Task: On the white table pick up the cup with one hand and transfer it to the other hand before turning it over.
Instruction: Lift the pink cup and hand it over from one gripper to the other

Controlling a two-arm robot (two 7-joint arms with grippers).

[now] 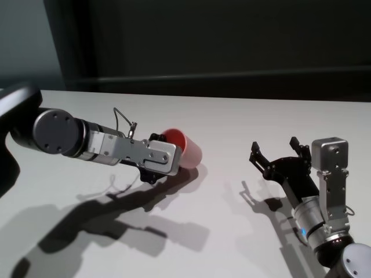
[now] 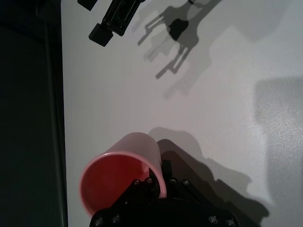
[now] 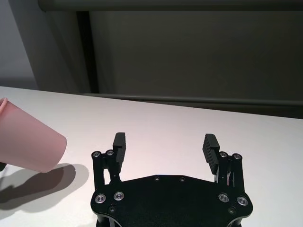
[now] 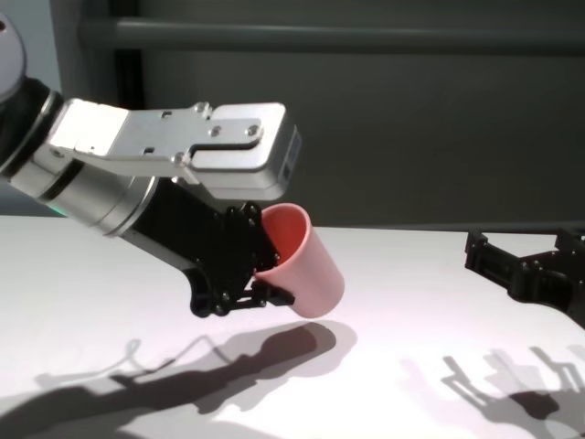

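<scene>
**A:** So where's the cup (image 1: 184,149) at right now? It's seen just left of centre in the head view, lifted clear of the white table (image 1: 232,121), with its shadow thrown on the surface underneath.

**B:** Yep, it's clamped at the rim by the left gripper (image 4: 259,274), one finger inside the mouth and one outside, judging from the left wrist view. The cup is tilted, with the closed bottom pointed toward the right side of the frame and a bit down. The right gripper (image 1: 277,153) is parked at the right of the head view, well apart from the cup, fingers spread wide.

**A:** So the handover is what's up next, probably. How should it be done cleanly?

**B:** The bottom half of the cup should be offered into that wide gap, and the wall should be grabbed well away from the rim so the two sets of fingers aren't crowded together. Since the cup is tapered, a pinch too near the narrow end could let it squirt out, so the mid-body is likely the safer spot.

**A:** And the release?

**B:** The rim pinch shouldn't be let go until the right side is visibly closed on the wall. Thin plastic, so a gentle squeeze is probably enough.
</scene>
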